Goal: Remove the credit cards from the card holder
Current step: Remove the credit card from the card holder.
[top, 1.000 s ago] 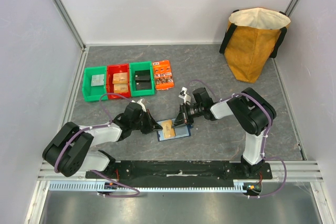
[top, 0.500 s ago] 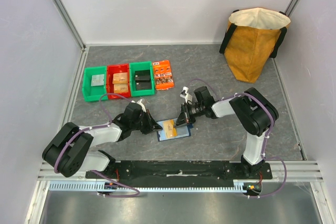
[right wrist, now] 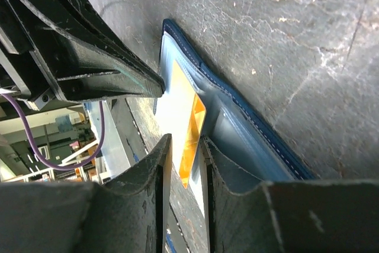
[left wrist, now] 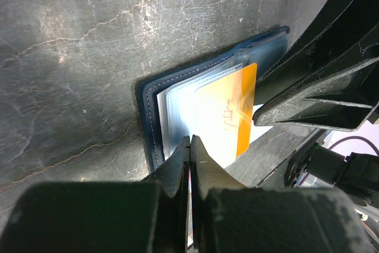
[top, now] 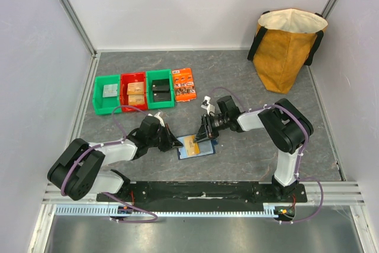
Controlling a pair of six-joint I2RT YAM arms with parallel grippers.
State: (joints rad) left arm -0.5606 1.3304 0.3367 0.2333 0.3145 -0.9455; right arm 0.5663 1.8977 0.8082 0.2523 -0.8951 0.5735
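Currently the left end effector (left wrist: 189, 146) is sitting fully closed, pinning the card holder (left wrist: 148, 108) against the table (top: 249, 75) near its left edge, presumably so it isn't sliding. Right end effector (right wrist: 185, 146) is standing narrowly parted around the edge of the tan-gold card (right wrist: 190, 124), not clamping. Can't tell whether more cards are hiding under the cloudy sleeves (left wrist: 177, 102).

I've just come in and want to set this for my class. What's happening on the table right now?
Two robot arms work on an open navy card holder lying on the grey table. The left gripper, shut, presses its tips at the holder's clear sleeves, seemingly pinning it. The right gripper has its jaws slightly apart with the edge of a tan-gold card between them. That card sticks partway out of its sleeve, not yet free.
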